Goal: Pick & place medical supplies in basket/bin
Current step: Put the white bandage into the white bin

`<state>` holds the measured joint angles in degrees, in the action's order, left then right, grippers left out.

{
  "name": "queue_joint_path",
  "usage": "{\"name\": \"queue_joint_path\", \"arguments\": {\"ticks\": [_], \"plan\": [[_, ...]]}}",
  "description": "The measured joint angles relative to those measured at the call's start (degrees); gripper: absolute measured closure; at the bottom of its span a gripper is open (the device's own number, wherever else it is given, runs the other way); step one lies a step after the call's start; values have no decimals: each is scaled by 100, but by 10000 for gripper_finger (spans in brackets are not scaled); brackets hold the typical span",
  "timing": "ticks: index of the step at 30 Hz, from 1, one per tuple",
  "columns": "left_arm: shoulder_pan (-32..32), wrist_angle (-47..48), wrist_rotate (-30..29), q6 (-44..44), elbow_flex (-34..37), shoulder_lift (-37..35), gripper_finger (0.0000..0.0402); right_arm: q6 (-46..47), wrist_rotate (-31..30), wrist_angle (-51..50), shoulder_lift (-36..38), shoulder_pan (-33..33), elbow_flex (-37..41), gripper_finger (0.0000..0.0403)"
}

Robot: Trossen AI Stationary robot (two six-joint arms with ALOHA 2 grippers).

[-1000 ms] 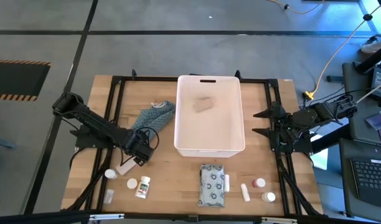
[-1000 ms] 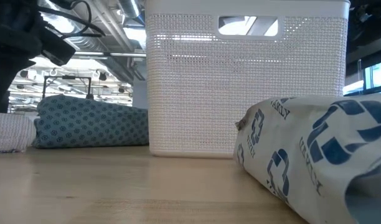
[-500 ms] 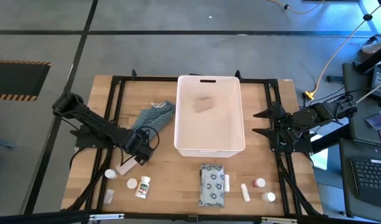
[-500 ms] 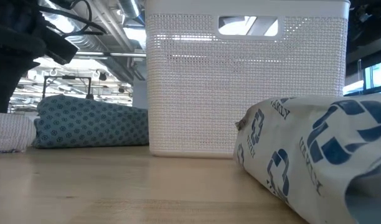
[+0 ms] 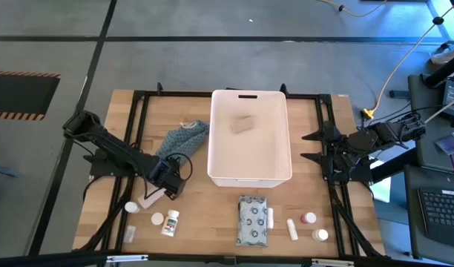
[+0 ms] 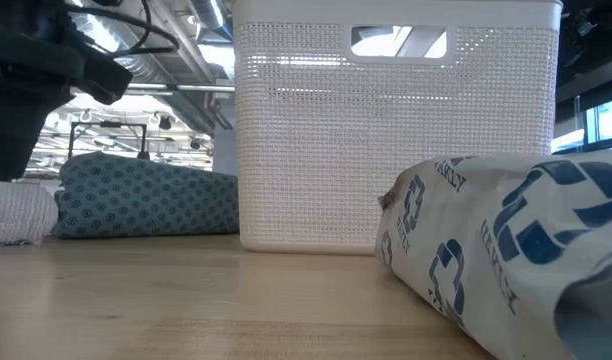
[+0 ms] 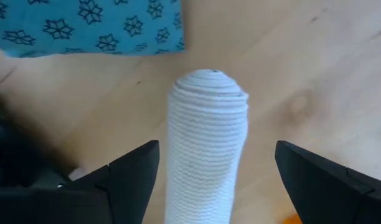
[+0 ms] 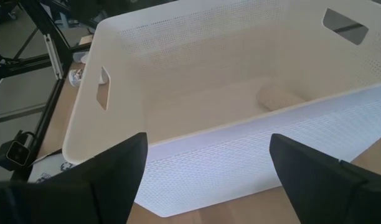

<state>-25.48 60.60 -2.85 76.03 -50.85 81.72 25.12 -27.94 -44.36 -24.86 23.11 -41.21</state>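
Looking down, left arm: you have the left gripper (image 5: 165, 194) low over the wood, left of the tub, fingers spread wide either side of a white ribbed bandage roll (image 7: 206, 149), not closed on it.
Hidden from you: the near end of that roll runs out of the left wrist view; from above, the gripper covers part of it (image 5: 150, 199).
Right arm: your right gripper (image 5: 313, 147) waits at the table's right edge, beside the tub, fingers wide apart, holding nothing.
Basket/bin: white plastic tub (image 5: 214, 152), rounded corners, finely perforated walls, slot handles in both short sides; it stands mid-table.
Inside it: one beige roll (image 5: 242, 124) lies on the floor toward the far end; in the right wrist view it (image 8: 279, 96) is partly behind the near wall.
Soft goods: blue patterned cloth pack (image 5: 181, 138) left of the tub; grey-white printed soft pack (image 5: 253, 220) in front of the tub, cut off by the low view's right edge.
Small supplies: white bottles (image 5: 170, 221) front left; white tube (image 5: 292, 228) and red-capped bottle (image 5: 308, 218) front right; labels unreadable.
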Motion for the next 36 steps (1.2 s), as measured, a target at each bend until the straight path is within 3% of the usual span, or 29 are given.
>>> {"name": "queue_joint_path", "arguments": {"ticks": [17, 22, 27, 36], "plan": [[3, 64, 309, -37, 0, 1081, 96, -10, 0, -4, 0, 0, 0, 64], [12, -16, 445, -535, 0, 1310, 100, -10, 0, -2, 0, 0, 0, 64], [110, -257, 541, -945, 0, 1394, 133, -8, 0, -2, -2, 0, 0, 64], [317, -226, 542, -1811, -2, 1381, 234, -10, -2, -2, -2, 0, -2, 64]]}}
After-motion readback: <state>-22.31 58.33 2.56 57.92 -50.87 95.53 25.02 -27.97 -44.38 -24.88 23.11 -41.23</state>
